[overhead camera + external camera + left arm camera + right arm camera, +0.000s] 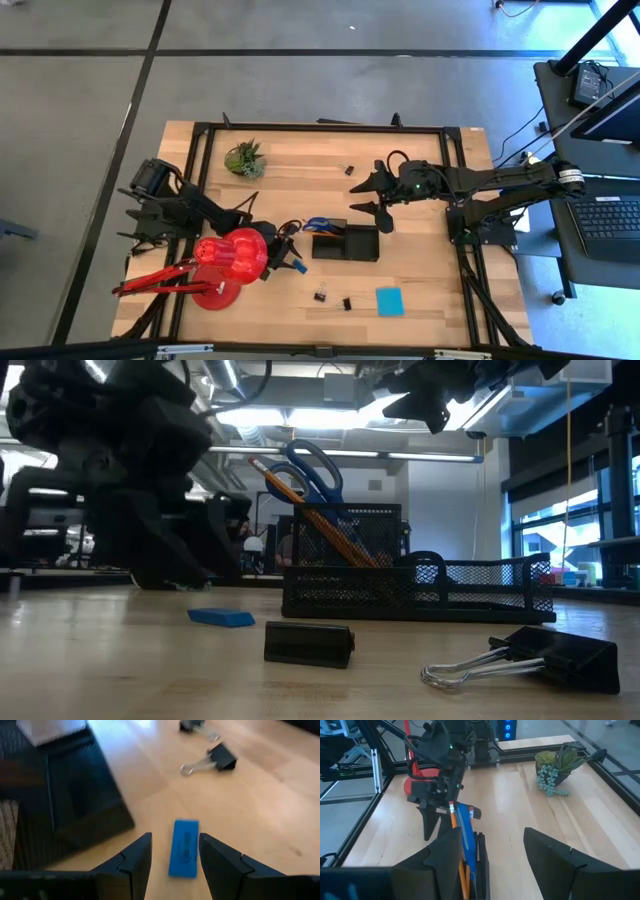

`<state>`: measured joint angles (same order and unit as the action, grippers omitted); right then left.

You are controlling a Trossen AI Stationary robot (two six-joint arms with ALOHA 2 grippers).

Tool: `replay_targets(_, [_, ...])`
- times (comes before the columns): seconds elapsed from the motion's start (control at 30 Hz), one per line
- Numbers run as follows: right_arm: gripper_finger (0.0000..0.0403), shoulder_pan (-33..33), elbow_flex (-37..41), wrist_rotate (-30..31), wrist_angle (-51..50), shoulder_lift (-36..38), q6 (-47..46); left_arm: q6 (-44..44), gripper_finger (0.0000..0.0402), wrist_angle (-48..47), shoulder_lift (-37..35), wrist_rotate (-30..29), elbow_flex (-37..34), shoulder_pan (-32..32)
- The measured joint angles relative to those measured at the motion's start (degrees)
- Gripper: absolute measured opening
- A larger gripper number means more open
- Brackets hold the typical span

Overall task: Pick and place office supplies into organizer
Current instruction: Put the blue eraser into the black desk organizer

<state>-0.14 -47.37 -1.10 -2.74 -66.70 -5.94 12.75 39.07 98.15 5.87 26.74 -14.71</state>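
The tiny blue eraser (183, 848) lies flat on the wood, close to the near-left corner of the organizer (345, 243). My left gripper (175, 837) is open just above it, one finger on each side and not touching. The black mesh organizer holds the blue-handled scissors (315, 470) and the orange-yellow pencil (310, 510), both leaning in its tall cup. My right gripper (372, 197) hovers open above the organizer's far right corner. Binder clips (321, 295) (347, 302) and the cyan pad (390, 301) lie toward the near edge. I do not see the pen.
The red desk lamp (225, 260) stands right beside my left arm, on its near-left side. The green potted plant (244, 158) sits at the far left. Another binder clip (350, 170) lies near the far edge. Bare wood spreads right of the organizer.
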Motion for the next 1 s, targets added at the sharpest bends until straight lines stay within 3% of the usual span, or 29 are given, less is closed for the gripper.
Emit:
replay_targets(0.33, [0.0217, 0.02, 0.0, 0.02, -0.02, 0.0, -0.02, -2.93, 0.0157, 1.46, 3.81, 1.88, 0.07, 1.56])
replay_targets(1.0, [0.0217, 0.02, 0.0, 0.02, -0.04, 0.0, -0.04, -3.59, 0.0157, 3.16, 3.92, 1.32, 0.0, 1.26])
